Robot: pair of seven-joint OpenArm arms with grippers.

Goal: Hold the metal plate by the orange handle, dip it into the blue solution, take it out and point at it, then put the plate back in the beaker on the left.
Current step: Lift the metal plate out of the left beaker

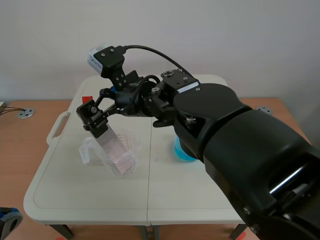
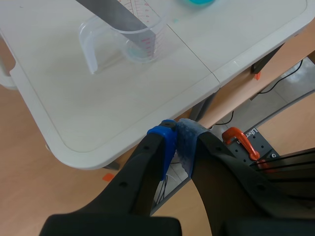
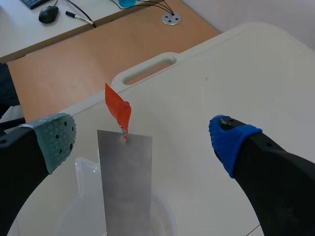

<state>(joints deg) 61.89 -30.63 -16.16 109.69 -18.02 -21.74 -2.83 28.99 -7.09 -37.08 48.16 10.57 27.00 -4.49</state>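
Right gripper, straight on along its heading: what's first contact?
Probably the orange handle atop the metal plate standing in the clear beaker, centred ahead of the open right gripper; depth unclear.

Your layout, read from the beaker (image 1: 132, 147)
The plate (image 1: 111, 145) leans inside the beaker, its handle (image 3: 118, 109) above the rim; right of the beaker, a solution container (image 1: 181, 150), mostly hidden, seems to rest on the table (image 1: 75, 195).

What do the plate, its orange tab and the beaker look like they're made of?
Plate: dull grey sheet metal, flat with a soft sheen. Orange tab: likely thin plastic or tape, creased. Beaker: probably clear plastic, translucent moulded handle, red printed scale.
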